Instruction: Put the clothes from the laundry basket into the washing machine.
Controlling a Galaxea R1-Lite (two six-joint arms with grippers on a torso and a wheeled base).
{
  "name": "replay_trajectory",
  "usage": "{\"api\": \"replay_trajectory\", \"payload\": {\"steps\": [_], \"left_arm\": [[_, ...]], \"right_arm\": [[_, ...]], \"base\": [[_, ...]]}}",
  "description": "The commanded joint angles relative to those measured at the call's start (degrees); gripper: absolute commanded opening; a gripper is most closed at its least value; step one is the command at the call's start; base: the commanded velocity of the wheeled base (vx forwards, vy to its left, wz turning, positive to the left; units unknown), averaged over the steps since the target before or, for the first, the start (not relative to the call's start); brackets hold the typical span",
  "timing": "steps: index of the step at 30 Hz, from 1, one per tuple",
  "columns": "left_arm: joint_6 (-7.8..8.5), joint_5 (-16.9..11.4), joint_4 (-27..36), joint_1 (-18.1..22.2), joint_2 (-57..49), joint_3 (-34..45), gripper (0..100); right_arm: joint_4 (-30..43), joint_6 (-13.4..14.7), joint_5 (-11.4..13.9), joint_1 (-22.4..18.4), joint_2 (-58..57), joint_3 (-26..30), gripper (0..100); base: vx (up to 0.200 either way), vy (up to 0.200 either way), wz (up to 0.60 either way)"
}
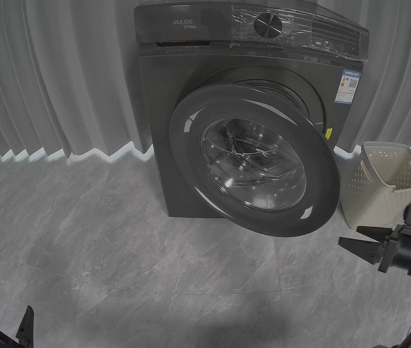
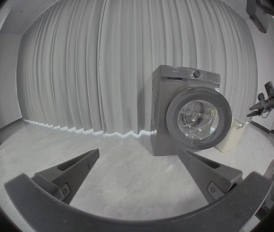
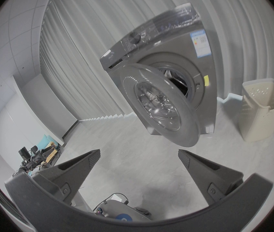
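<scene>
"Head view check: where does everything sit around the washing machine (image 1: 176, 122)?"

"Both grippers spread wide, holding nothing. Left gripper (image 1: 9, 303) is low, well off its front-left. Right gripper (image 1: 349, 234) is near the laundry basket (image 1: 384, 184), which stands just right of the machine. Door (image 1: 254, 160) hangs open, jutting forward. Right wrist view catches the dark drum opening (image 3: 180, 82). Basket contents, can't tell."

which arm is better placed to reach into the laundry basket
Right: the open right gripper hangs close to the laundry basket, while the left gripper sits low on the far side.
</scene>
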Motion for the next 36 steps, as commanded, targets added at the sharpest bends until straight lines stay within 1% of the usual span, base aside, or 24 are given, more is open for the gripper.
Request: {"api": "replay_trajectory", "payload": {"steps": [1,4,6,8,10,13,14,17,18,19,20,21,22,23,24,26,28,30,31,33,36], "left_arm": [[0.47,-0.6,0.0,0.0,-0.7,1.0,100],[0.47,-0.6,0.0,0.0,-0.7,1.0,100],[0.38,-0.6,0.0,0.0,-0.7,1.0,100],[0.38,-0.7,0.0,0.0,-0.7,1.0,100],[0.29,-0.5,0.0,0.0,-0.7,1.0,100],[0.29,-0.5,0.0,0.0,-0.7,1.0,100],[0.29,-0.5,0.0,0.0,-0.7,1.0,100],[0.38,-0.5,0.0,0.0,-0.7,1.0,100],[0.38,-0.5,0.0,0.0,-0.7,1.0,100],[0.38,-0.5,0.0,0.0,-0.7,1.0,100],[0.47,-0.5,0.0,0.0,-0.7,1.0,100],[0.38,-0.4,0.0,0.0,-0.7,1.0,100],[0.47,-0.4,0.0,0.0,-0.7,1.0,100],[0.47,-0.4,0.1,0.0,-0.7,1.0,100],[0.47,-0.4,0.1,0.0,-0.7,1.0,100],[0.38,-0.4,0.1,0.0,-0.7,1.0,100],[0.29,-0.5,0.1,0.0,-0.7,1.0,100],[0.38,-0.5,0.1,0.0,-0.7,1.0,100],[0.38,-0.5,0.1,0.0,-0.7,1.0,100],[0.2,-0.3,0.0,0.0,-0.7,1.0,100],[0.29,-0.3,0.0,0.0,-0.7,1.0,100]], "right_arm": [[-10.7,2.9,-1.2,5.4,19.5,-0.4,100],[-14.2,3.0,-1.3,5.9,22.4,-0.3,100],[-15.1,3.2,-1.4,6.4,23.4,-0.2,100],[-16.2,3.7,-1.4,6.7,24.5,-0.3,100],[-17.8,4.8,-1.4,7.8,25.1,-0.4,100],[-20.4,6.1,-1.4,8.1,26.1,-0.8,100],[-21.8,6.2,-1.4,8.1,26.9,-1.1,100],[-22.2,6.2,-1.4,8.0,27.2,-1.2,100],[-27.8,6.1,-2.3,7.7,30.5,-1.7,100],[-29.0,6.1,-3.2,7.7,31.3,-1.9,100],[-30.9,6.0,-5.1,7.9,32.9,-2.3,100],[-32.1,5.9,-6.4,7.9,33.9,-2.6,100],[-33.7,5.9,-8.1,7.9,35.2,-3.1,100],[-34.2,5.9,-8.6,7.9,35.6,-3.3,100],[-37.2,5.4,-10.8,7.4,37.4,-4.1,100],[-40.4,4.5,-11.6,6.5,38.4,-5.3,100],[-41.1,2.8,-12.2,4.5,38.3,-7.0,100],[-41.4,1.2,-12.8,3.0,37.9,-7.5,100],[-41.9,0.5,-13.3,2.8,37.5,-7.2,100],[-42.2,0.1,-13.9,2.8,35.9,-6.3,100],[-42.1,0.1,-13.7,3.4,32.0,-3.2,100]], "base": [[0.0,0.0,0.0],[0.0,0.0,0.0],[0.0,0.0,0.0],[0.0,0.0,0.0],[0.0,0.0,0.0],[0.2,0.0,0.0],[0.2,0.0,0.0],[0.2,0.0,0.0],[0.2,0.0,0.0],[0.2,0.0,0.0],[0.0,0.0,0.0],[0.0,0.0,0.0],[0.0,0.0,0.0],[0.0,0.0,0.0],[0.0,0.0,0.0],[0.0,0.0,0.0],[0.0,0.0,0.0],[0.0,0.0,0.0],[0.0,0.0,0.0],[0.0,-0.2,0.0],[0.0,-0.2,0.0]]}}
